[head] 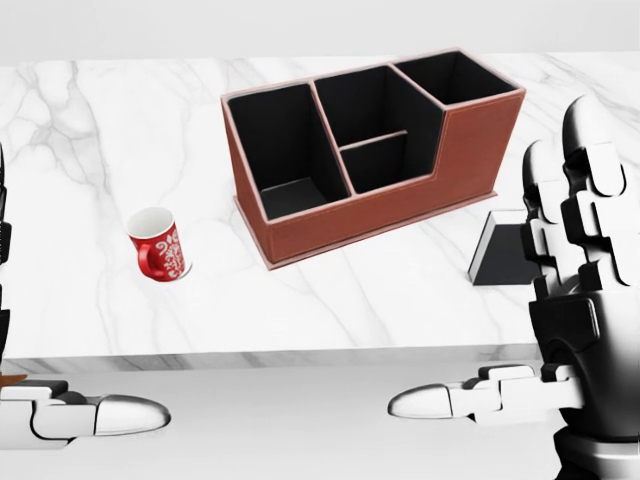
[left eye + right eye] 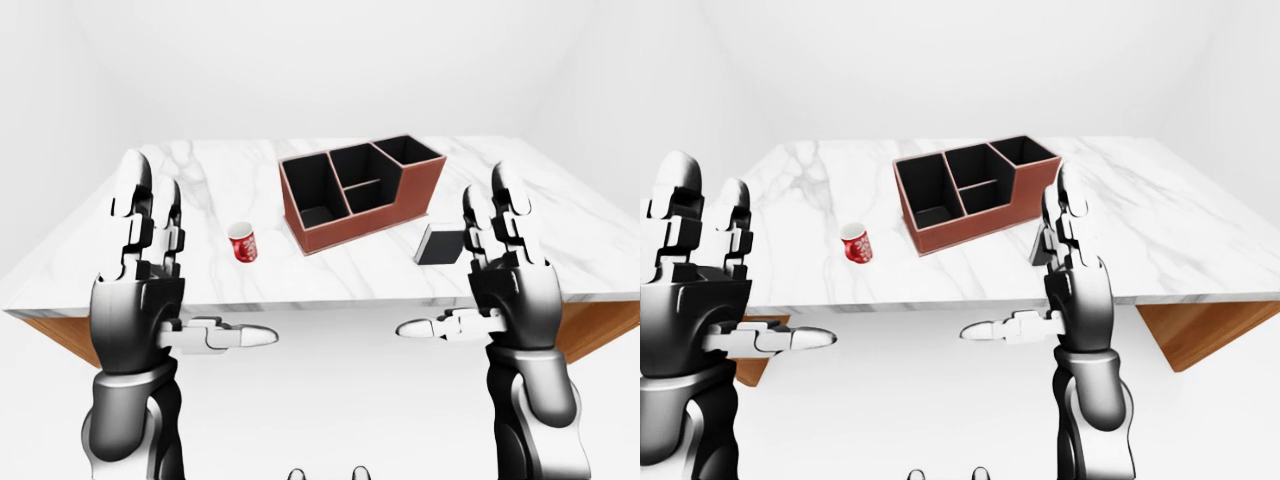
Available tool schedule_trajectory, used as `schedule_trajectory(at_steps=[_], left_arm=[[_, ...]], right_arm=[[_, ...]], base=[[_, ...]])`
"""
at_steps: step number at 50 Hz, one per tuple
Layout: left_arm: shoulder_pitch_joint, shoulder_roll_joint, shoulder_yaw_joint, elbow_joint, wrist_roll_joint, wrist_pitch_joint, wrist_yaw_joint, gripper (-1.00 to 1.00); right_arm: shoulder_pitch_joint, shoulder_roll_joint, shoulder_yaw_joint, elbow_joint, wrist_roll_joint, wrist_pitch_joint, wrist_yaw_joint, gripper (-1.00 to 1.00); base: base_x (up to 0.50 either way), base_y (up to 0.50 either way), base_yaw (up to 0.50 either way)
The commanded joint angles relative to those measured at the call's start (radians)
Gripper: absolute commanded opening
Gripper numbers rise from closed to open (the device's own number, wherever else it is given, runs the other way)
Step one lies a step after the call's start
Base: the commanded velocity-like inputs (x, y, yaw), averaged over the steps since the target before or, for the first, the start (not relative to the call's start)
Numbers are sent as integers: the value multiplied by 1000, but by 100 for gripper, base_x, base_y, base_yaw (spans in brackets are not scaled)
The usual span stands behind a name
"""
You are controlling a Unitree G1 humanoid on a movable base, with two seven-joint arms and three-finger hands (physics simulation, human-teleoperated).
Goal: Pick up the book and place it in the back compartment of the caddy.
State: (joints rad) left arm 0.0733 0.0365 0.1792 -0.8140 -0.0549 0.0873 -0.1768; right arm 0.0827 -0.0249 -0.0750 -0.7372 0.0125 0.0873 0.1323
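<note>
A dark book [image 1: 497, 252] stands upright on the white marble table [image 1: 120, 130], just right of the caddy; my right hand's fingers hide its right part. The brown caddy [image 1: 400, 205] has several black compartments and stands at the table's middle, turned at an angle. My left hand [image 2: 160, 270] is open and empty, fingers upright, at the lower left of the left-eye view. My right hand [image 2: 490, 275] is open and empty, fingers upright, at the lower right, short of the book. Both hands are held before the table's near edge and touch nothing.
A red mug [image 1: 158, 245] with a white pattern stands on the table, left of the caddy. The table's wooden sides [image 2: 50, 335] show under the marble top at both corners. Plain white walls and floor surround the table.
</note>
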Motion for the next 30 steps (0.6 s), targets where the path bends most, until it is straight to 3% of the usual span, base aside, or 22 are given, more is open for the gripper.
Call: schedule_trajectory(at_steps=[1,30], left_arm=[[-5,1,10,-19,-3,0,-1,100],[-8,1,17,-24,-12,0,1,100]], right_arm=[[-3,-3,-27,-47,6,0,12,100],[-8,-3,-47,-59,18,0,16,100]], base=[[50,0,0],[50,0,0]])
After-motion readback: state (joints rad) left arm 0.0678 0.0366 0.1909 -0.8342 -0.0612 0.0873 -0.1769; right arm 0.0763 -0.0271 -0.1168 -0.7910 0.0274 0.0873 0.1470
